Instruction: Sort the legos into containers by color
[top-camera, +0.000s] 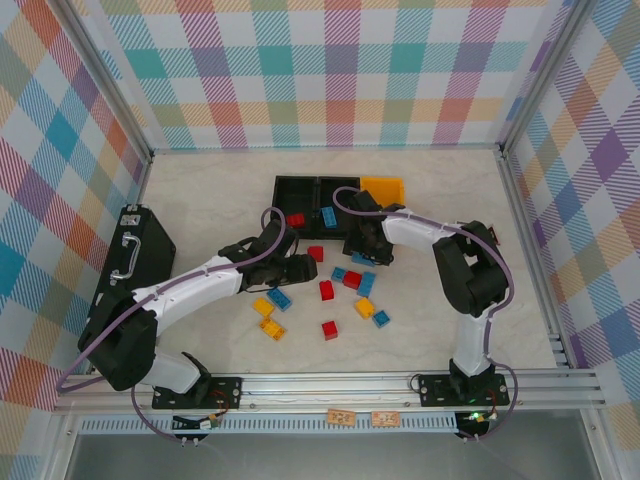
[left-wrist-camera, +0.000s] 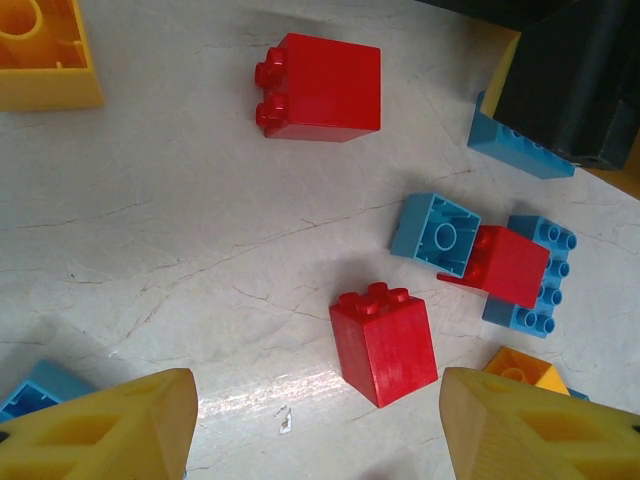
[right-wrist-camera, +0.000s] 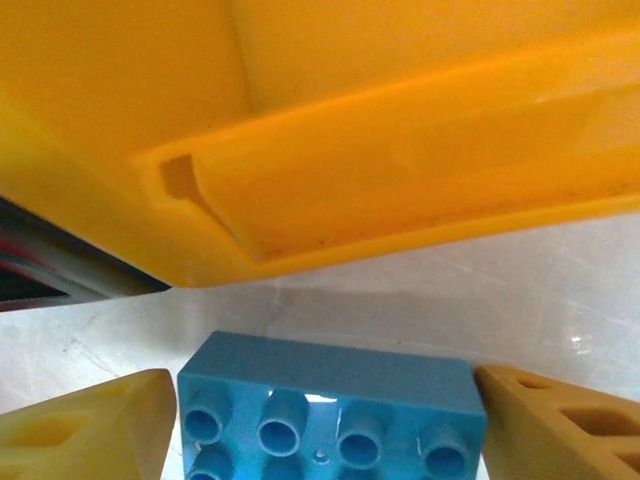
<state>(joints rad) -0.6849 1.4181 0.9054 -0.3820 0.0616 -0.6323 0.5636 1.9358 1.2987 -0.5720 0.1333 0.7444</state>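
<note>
The containers stand in a row at the back: two black bins (top-camera: 298, 190) and a yellow-orange bin (top-camera: 385, 190) (right-wrist-camera: 330, 130). One black bin holds a red lego (top-camera: 296, 219), the other a blue lego (top-camera: 328, 215). Red, blue and yellow legos lie scattered on the table (top-camera: 330, 295). My left gripper (top-camera: 303, 270) (left-wrist-camera: 315, 425) is part open well above the table, with a red lego (left-wrist-camera: 385, 345) standing below its fingers, nearer the right one. My right gripper (top-camera: 362, 248) (right-wrist-camera: 325, 440) is by the yellow-orange bin, its fingers against both ends of an oblong blue lego (right-wrist-camera: 325, 405).
A large black case with a handle (top-camera: 130, 255) lies at the left. Metal frame rails (top-camera: 530, 250) bound the table on the right and front. In the left wrist view, another red lego (left-wrist-camera: 320, 88) and a blue-and-red cluster (left-wrist-camera: 500, 262) lie just beyond the jaws.
</note>
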